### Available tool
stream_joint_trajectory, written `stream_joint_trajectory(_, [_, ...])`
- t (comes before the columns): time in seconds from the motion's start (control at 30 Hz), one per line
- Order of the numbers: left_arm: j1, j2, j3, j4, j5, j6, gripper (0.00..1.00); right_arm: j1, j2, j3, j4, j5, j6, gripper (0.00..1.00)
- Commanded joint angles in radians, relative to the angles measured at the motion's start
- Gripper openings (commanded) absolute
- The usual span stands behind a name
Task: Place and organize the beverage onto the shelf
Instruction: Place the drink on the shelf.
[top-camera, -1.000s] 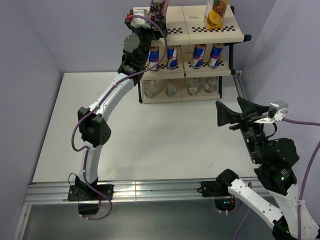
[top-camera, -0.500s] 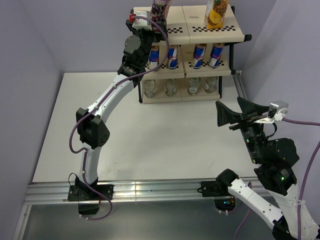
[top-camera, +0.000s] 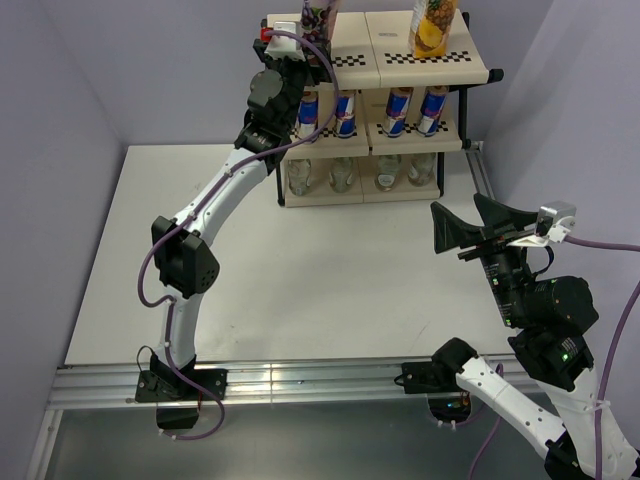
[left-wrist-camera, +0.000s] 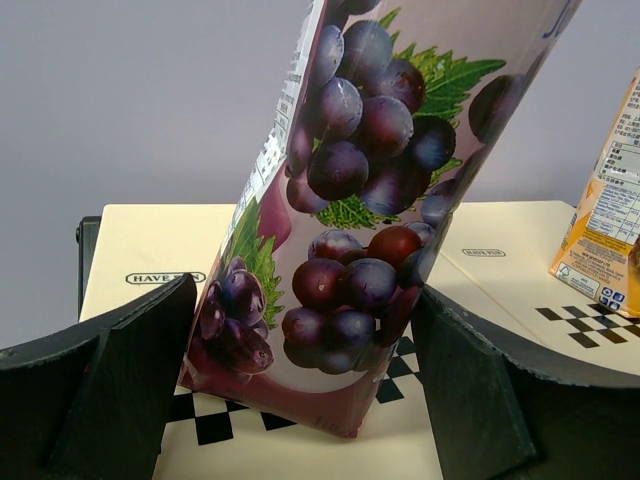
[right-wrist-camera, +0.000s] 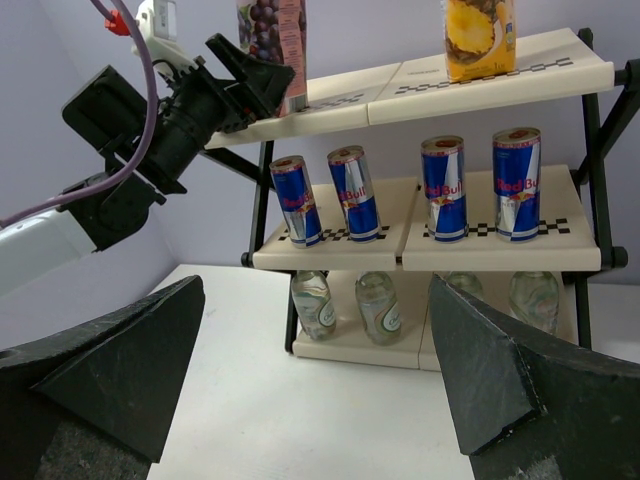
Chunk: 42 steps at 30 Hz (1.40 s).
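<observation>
**Grape carton on the top tier, between the left arm's fingers**

The left gripper (left-wrist-camera: 300, 300) reaches up to the top board of the shelf (right-wrist-camera: 500, 95). Its two matte black, wedge-shaped fingers (left-wrist-camera: 130, 380) stand wide, one on each side of the purple grape carton (left-wrist-camera: 350, 200). They sit so close to its sides that pressing and merely flanking cannot be told apart.

The carton is glossy printed card showing dark grapes and green leaves. Its base rests on the smooth cream board at the checkered front strip, near the left end. It looks tilted in the left wrist view and upright from the right wrist.

The yellow pineapple carton (right-wrist-camera: 478, 35) stands on the right half of the same board, well apart from the purple one.

On the middle tier, four slim cylindrical blue-and-silver cans (right-wrist-camera: 443, 188) stand in a row in two pairs. Below them, clear plastic bottles (right-wrist-camera: 377, 305) line the bottom board. Black tubes frame the rack.

The right gripper (top-camera: 465, 222) hangs over the right side of the flat white table (top-camera: 300, 280), well short of the shelf. Its fingers are spread wide with nothing between them.
</observation>
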Motion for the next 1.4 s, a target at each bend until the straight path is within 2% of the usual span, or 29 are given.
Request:
stream_joint_trajectory(0.0, [0.009, 0.049, -0.011, -0.137, -0.037, -0.016, 0.9, -0.003, -0.001, 0.001, 0.047, -0.007, -0.012, 1.0])
stream_joint_trajectory(0.23, [0.008, 0.033, -0.019, -0.128, -0.037, -0.01, 0.99, -0.002, -0.002, 0.001, 0.049, -0.011, -0.009, 1.0])
stream_joint_trajectory(0.5, [0.009, 0.043, -0.008, -0.142, -0.046, -0.009, 1.0, -0.003, -0.007, 0.0, 0.047, -0.012, -0.009, 1.0])
stream_joint_trajectory(0.77, [0.008, 0.026, -0.022, -0.13, -0.112, -0.001, 0.99, -0.003, -0.007, 0.001, 0.046, -0.015, -0.007, 1.0])
stream_joint_trajectory(1.37, [0.009, -0.016, -0.064, -0.09, -0.134, 0.013, 1.0, -0.003, -0.002, 0.0, 0.047, -0.024, -0.004, 1.0])
